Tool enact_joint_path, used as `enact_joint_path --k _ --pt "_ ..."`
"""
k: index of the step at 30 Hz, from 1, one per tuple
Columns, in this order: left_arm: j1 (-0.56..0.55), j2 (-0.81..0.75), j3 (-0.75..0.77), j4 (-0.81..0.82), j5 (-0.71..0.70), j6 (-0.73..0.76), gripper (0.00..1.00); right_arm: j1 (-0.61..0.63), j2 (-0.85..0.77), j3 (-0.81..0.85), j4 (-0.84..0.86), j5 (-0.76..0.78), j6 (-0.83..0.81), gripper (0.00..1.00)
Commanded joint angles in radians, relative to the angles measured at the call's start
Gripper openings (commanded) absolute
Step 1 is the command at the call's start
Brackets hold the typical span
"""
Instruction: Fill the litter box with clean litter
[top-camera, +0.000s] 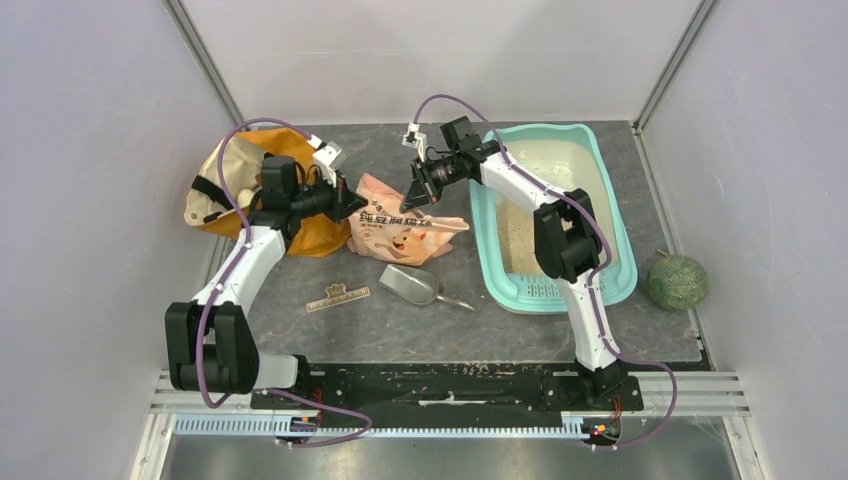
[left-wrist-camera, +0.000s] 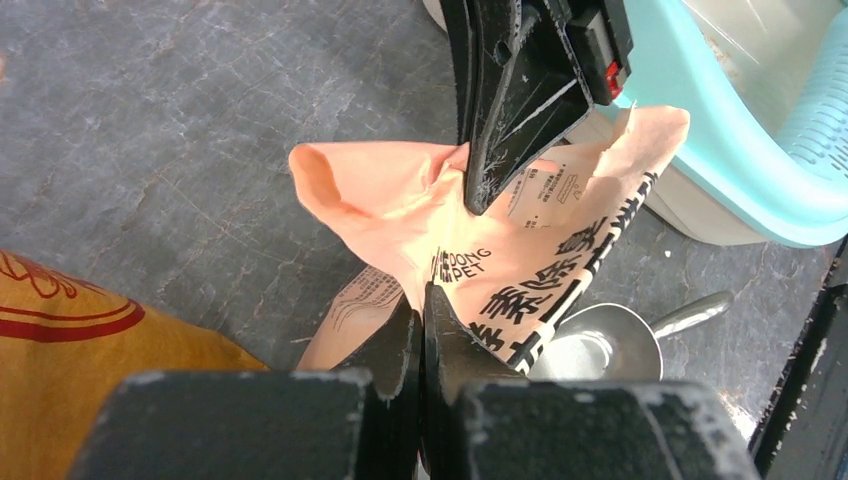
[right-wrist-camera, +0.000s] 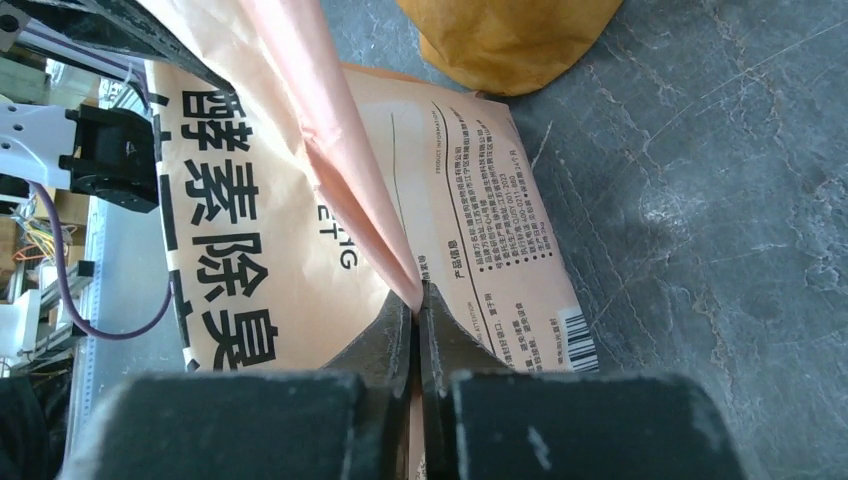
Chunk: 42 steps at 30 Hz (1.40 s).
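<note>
The peach-pink pouch (top-camera: 400, 225) with the cartoon cat sits between both grippers, left of the teal litter box (top-camera: 484, 250). The box holds a patch of pale beige litter (top-camera: 518, 238). My left gripper (top-camera: 352, 205) is shut on the pouch's left upper edge; the wrist view shows its tips (left-wrist-camera: 422, 300) pinching the pouch (left-wrist-camera: 400, 210). My right gripper (top-camera: 412, 195) is shut on the opposite edge, seen in its own view (right-wrist-camera: 416, 300) clamping a fold of the pouch (right-wrist-camera: 260, 250). The pouch mouth is spread between them. No litter shows inside it.
A silver metal scoop (top-camera: 410, 285) lies in front of the pouch. An orange fabric bag (top-camera: 300, 235) sits under the left arm. A small wooden comb-like piece (top-camera: 338, 297) lies near the front. A green netted ball (top-camera: 677, 280) rests right of the litter box.
</note>
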Motion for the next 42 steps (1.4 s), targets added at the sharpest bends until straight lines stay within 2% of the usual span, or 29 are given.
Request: enact_joint_path --k 1,3,6,7,9,11,14,17,21,25,30,37,42 --pt "-0.004 -0.058 0.012 0.092 -0.004 0.048 0.09 -0.008 -0.057 0.030 0.043 -0.046 0.015 0.00" --pt "-0.002 -0.067 0.014 0.085 -0.043 0.043 0.31 -0.011 -0.077 0.033 0.010 -0.023 -0.029 0.00" --pt "0.002 -0.098 0.039 0.042 -0.109 0.043 0.59 -0.009 -0.105 0.051 -0.055 0.015 -0.100 0.00" --pt "0.004 -0.111 0.055 0.011 -0.129 0.055 0.71 -0.009 -0.114 0.059 -0.073 0.027 -0.116 0.00" --pt "0.010 -0.153 0.083 -0.043 -0.166 0.099 0.85 -0.006 -0.125 0.085 -0.125 0.050 -0.163 0.00" --pt "0.028 -0.194 0.108 -0.100 -0.146 0.161 0.87 -0.002 -0.139 0.103 -0.159 0.076 -0.194 0.00" --pt "0.038 -0.209 0.185 -0.264 -0.027 0.294 0.88 0.006 -0.168 0.113 -0.167 0.118 -0.212 0.00" --pt "0.038 -0.173 0.260 -0.357 0.009 0.364 0.89 0.016 -0.180 0.152 -0.203 0.138 -0.216 0.00" --pt "0.038 -0.117 0.345 -0.470 0.082 0.552 0.89 0.032 -0.189 0.209 -0.284 0.142 -0.232 0.00" --pt "0.017 -0.080 0.375 -0.471 0.142 0.651 0.89 0.049 -0.208 0.225 -0.321 0.153 -0.259 0.00" --pt "-0.055 -0.036 0.364 -0.467 0.067 0.822 0.89 0.062 -0.198 0.260 -0.365 0.178 -0.288 0.00" --pt "-0.123 -0.034 0.306 -0.266 -0.060 0.855 0.91 0.087 -0.189 0.303 -0.416 0.185 -0.301 0.00" --pt "-0.122 -0.079 0.302 -0.294 -0.053 0.962 0.91 0.102 -0.173 0.333 -0.453 0.191 -0.306 0.00"
